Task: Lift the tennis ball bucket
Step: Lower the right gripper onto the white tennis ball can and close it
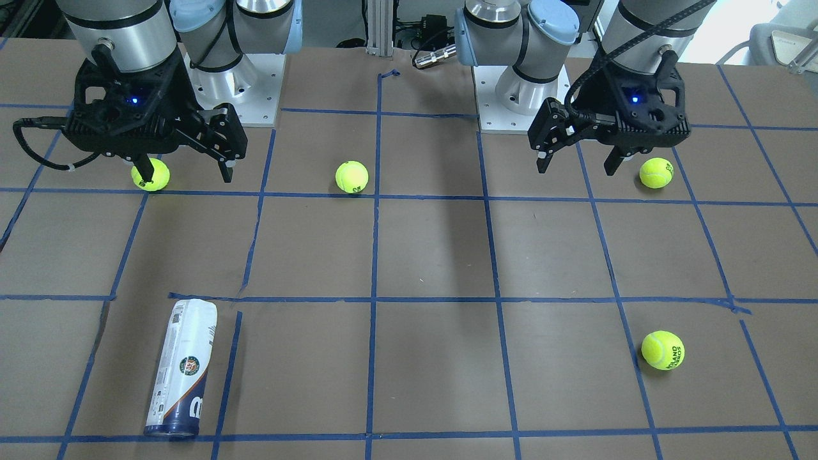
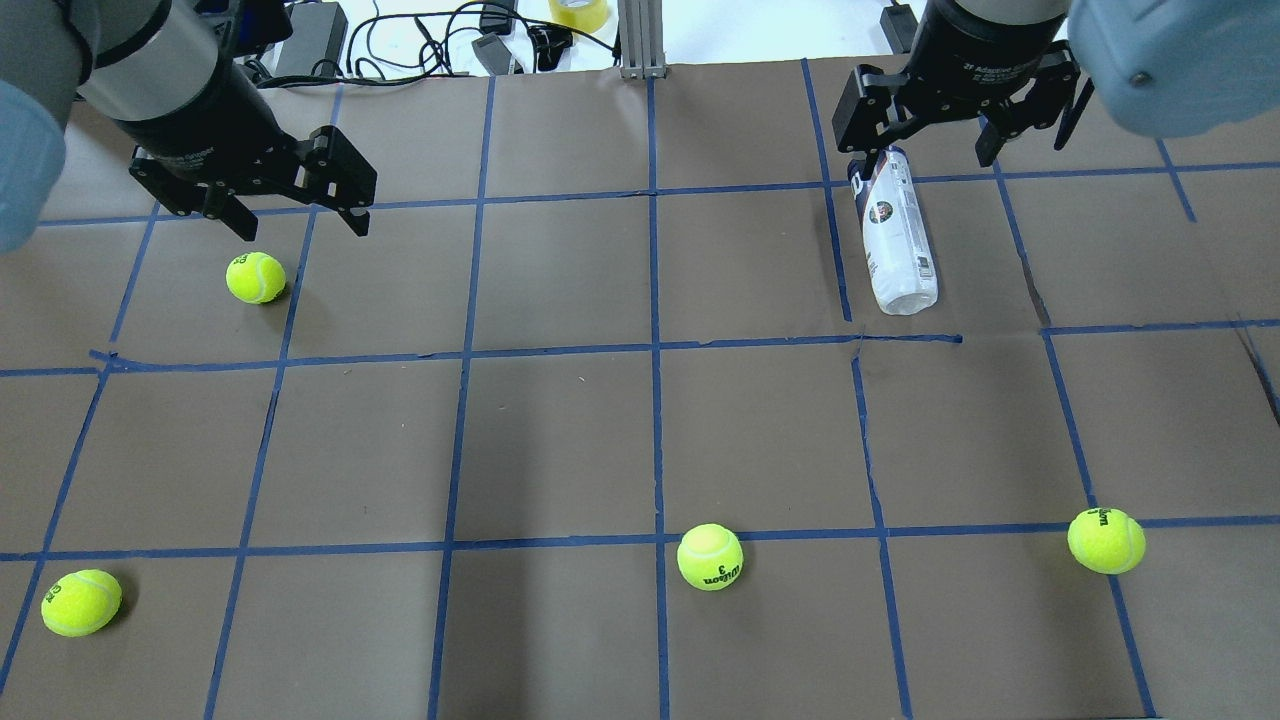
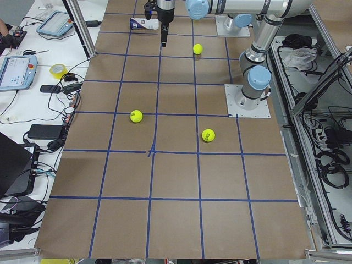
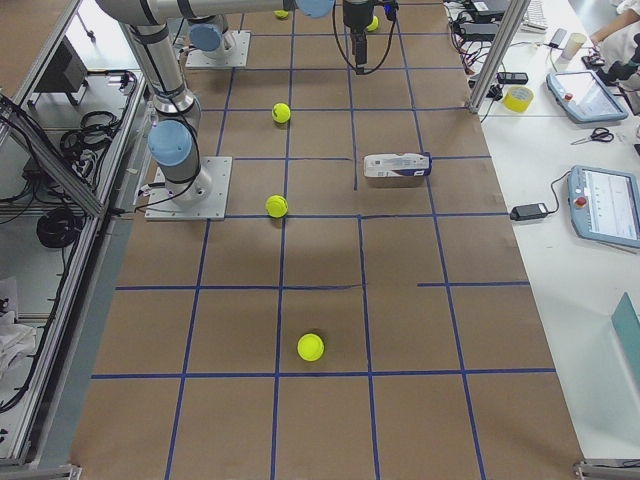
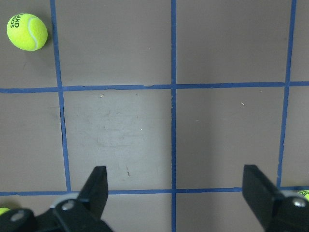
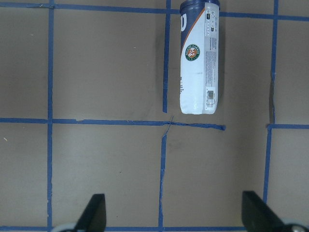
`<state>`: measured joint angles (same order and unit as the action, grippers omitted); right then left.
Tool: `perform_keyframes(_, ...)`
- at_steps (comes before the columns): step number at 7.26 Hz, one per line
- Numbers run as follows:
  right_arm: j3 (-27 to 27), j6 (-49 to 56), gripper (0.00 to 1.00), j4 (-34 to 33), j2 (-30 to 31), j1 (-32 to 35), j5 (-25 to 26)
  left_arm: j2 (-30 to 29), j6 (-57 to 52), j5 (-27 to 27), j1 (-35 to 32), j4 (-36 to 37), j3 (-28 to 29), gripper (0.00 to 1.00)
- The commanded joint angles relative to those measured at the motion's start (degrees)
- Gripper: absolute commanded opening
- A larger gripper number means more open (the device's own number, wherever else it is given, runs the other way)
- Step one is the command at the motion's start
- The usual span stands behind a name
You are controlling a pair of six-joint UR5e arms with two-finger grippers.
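The tennis ball bucket (image 1: 182, 370), a slim clear tube with a white and navy label, lies on its side on the brown table, far from the robot on its right side. It also shows in the overhead view (image 2: 900, 235) and at the top of the right wrist view (image 6: 199, 63). My right gripper (image 1: 186, 177) is open and empty, raised above the table on the robot's side of the bucket, apart from it; its fingers (image 6: 94, 215) frame bare table. My left gripper (image 1: 576, 170) is open and empty, raised over the other half of the table (image 2: 303, 232).
Several yellow-green tennis balls lie loose: one under my right gripper (image 1: 151, 174), one mid-table (image 1: 352, 177), one by my left gripper (image 1: 656, 172), one farther out (image 1: 663, 349). Blue tape lines grid the table. Cables and devices lie beyond the far edge (image 2: 480, 40).
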<state>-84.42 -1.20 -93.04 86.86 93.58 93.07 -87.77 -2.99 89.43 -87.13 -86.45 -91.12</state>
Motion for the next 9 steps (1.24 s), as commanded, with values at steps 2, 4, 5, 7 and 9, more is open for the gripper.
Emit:
perform_keyframes(2,-0.3,-0.2,1.00,0.0,0.1,0.0,-0.1,0.5,0.0,0.0,0.0,-0.5,-0.1,1.00)
perform_keyframes(4,-0.4,0.4,1.00,0.0,-0.2,-0.2,0.1,0.5,0.0,0.0,0.0,-0.6,-0.1,1.00)
perform_keyframes(5,-0.6,-0.2,1.00,0.1,-0.6,-0.1,-0.2,0.5,0.0,0.0,0.0,-0.5,-0.1,1.00)
perform_keyframes(7,-0.7,-0.3,1.00,-0.3,-1.9,-0.5,0.1,0.6,0.0,0.2,0.0,-0.5,-0.1,1.00)
perform_keyframes(9,-0.7,1.0,1.00,-0.3,-5.2,-2.9,0.3,0.6,0.0,0.2,0.1,-0.5,0.0,1.00)
